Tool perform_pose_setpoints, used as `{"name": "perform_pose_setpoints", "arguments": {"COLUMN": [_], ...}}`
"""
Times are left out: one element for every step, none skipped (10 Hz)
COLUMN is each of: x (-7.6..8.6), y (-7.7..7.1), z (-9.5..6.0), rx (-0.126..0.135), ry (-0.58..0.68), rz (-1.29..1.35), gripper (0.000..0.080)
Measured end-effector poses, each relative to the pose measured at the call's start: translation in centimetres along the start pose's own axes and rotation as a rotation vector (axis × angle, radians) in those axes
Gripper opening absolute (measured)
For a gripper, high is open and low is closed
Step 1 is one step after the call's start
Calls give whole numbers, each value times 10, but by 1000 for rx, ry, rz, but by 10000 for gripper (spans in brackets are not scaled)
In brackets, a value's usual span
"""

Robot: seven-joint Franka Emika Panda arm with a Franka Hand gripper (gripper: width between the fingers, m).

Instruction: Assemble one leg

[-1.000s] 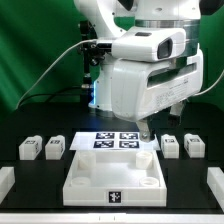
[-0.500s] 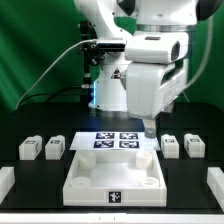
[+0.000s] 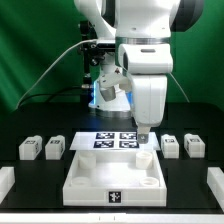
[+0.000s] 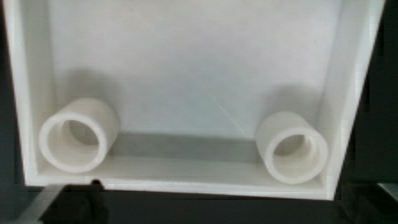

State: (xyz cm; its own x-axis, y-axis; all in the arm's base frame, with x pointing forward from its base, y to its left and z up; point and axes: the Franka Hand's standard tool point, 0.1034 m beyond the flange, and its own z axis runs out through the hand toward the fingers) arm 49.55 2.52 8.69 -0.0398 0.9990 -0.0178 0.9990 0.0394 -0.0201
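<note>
Four legs, small chunky white blocks with marker tags, lie on the black table: two at the exterior view's left (image 3: 29, 150) (image 3: 55, 148) and two at its right (image 3: 170, 147) (image 3: 194, 145). My gripper (image 3: 143, 132) hangs over the right end of the marker board (image 3: 112, 140), just behind the large white tray-like piece (image 3: 114, 176), and holds nothing. In the wrist view the gripper (image 4: 228, 192) is open, with its dark fingertips (image 4: 75, 196) far apart. That view looks down into the tray-like piece (image 4: 196, 80) with two of its four round sockets (image 4: 75, 138) (image 4: 294, 150) in sight. No leg shows there.
White corner pieces sit at the front left (image 3: 5, 181) and front right (image 3: 215, 181) edges of the table. A green backdrop stands behind the arm.
The arm's wrist and hand have swung toward the exterior view's left and turned. The fingertip stays over the marker board's right end. The legs and the tray-like piece have not moved.
</note>
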Motion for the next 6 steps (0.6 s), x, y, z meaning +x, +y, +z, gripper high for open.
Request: {"name": "perform_pose_setpoints", "arguments": {"x": [0,-1,-3,-10,-21,-28], "y": [-1,-5,-24,-56,-76,-78], "z": [1,4,18,39,59,72], "rx": [1,5,-10,-6,13,32], "ry": [0,0,0,8,15,20], "rz": [2,2,-13,-24,-7,11], "gripper": [650,650,650,650,650,650]}}
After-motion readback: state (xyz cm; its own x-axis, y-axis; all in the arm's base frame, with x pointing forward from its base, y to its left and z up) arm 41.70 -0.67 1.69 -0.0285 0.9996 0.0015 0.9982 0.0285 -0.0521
